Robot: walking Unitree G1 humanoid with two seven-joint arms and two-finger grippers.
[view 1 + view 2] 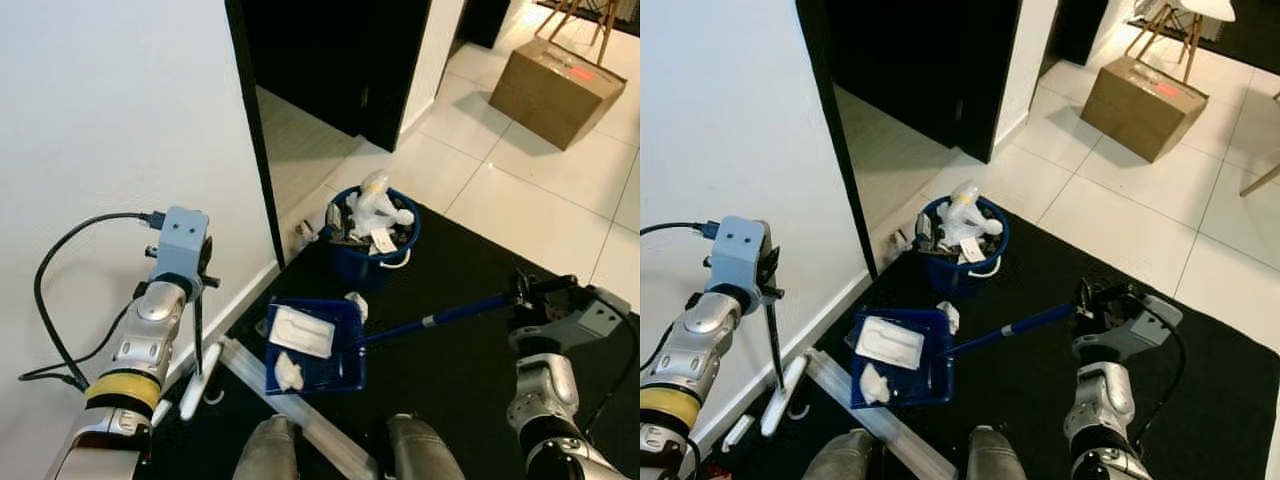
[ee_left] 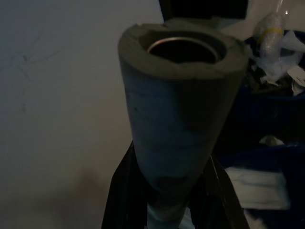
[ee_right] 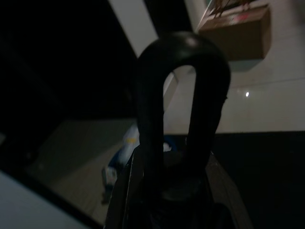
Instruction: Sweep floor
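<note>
Right, the robot stands on a black mat [image 1: 470, 330] beside a white wall [image 1: 110, 120], both arms up and both busy. The left gripper [image 1: 197, 288] is clamped around the thin dark pole of a broom [image 1: 196, 365], which stands nearly upright close to the wall, its white head down on the floor by the skirting. In the left wrist view the grey foam grip at the pole's top [image 2: 178, 109] sits snug between the two black fingers [image 2: 119, 200], closed on it.

Over on the other side, the right gripper [image 1: 525, 295] has hold of the looped black end of the dustpan's handle; the right wrist view shows that loop [image 3: 183, 109] pinched tight between the fingers. From there the blue handle [image 1: 440, 318] runs across the mat to the dustpan [image 1: 312, 348], a blue tray lying on the mat just ahead of the robot's feet. Inside it there is a flat white packet [image 1: 301, 330] and a crumpled white wad [image 1: 288, 374], and another scrap of white [image 1: 356, 301] lies at its far edge.

Just beyond the dustpan stands a blue bin [image 1: 372, 240], heaped past its rim with white plastic and paper rubbish. Behind it a dark doorway [image 1: 330, 60] opens in the wall. Well off across the pale tiles sits a cardboard box [image 1: 555, 88].
</note>
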